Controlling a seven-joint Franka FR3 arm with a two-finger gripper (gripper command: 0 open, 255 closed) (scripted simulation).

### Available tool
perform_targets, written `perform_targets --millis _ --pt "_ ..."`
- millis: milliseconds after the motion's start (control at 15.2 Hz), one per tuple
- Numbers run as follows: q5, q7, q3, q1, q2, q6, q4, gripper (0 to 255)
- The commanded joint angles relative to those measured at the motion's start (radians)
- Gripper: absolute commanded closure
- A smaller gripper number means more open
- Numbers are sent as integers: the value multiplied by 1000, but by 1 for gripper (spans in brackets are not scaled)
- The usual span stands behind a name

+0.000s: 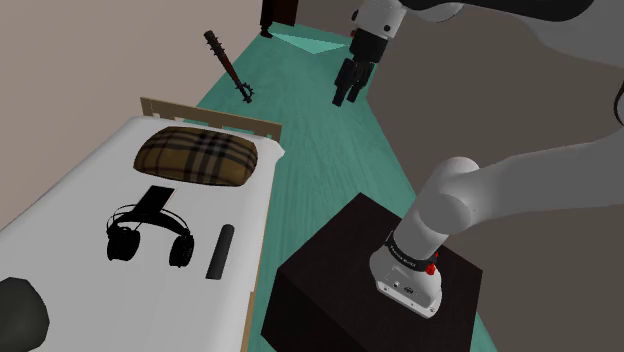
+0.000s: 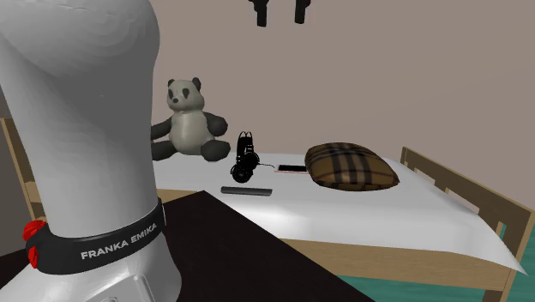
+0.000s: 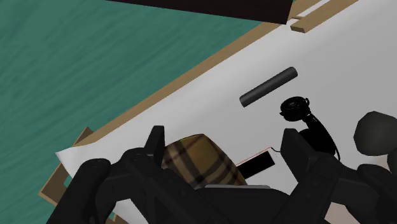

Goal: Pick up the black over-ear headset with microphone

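Note:
The black over-ear headset [image 1: 150, 236] lies on the white bed [image 1: 80, 215], between a plaid pillow and a panda toy. It also appears as headset [image 2: 246, 159] and headset [image 3: 306, 118]. My gripper [image 1: 347, 96] hangs open high above the green floor, well off the bed's side and far from the headset. Its two fingertips [image 2: 261, 14] stand apart at the second exterior view's top edge. In the wrist view the gripper [image 3: 226, 153] frames the pillow far below, and the headset lies beyond its right finger [image 3: 298, 145].
On the bed lie a plaid pillow [image 1: 197, 158], a flat black phone [image 1: 155, 200], a dark bar-shaped remote [image 1: 219, 251] and a panda toy [image 2: 190, 120]. A spiked bat [image 1: 230, 68] leans on the wall. The dark stand [image 1: 340, 280] sits beside the bed.

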Motion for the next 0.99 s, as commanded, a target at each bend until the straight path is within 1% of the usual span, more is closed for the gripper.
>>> perform_targets --millis 0,462,924 --pt "0 0 0 0 0 0 0 0" --pt "41 31 97 65 183 179 7 0" --pt "50 68 190 114 401 336 68 0"
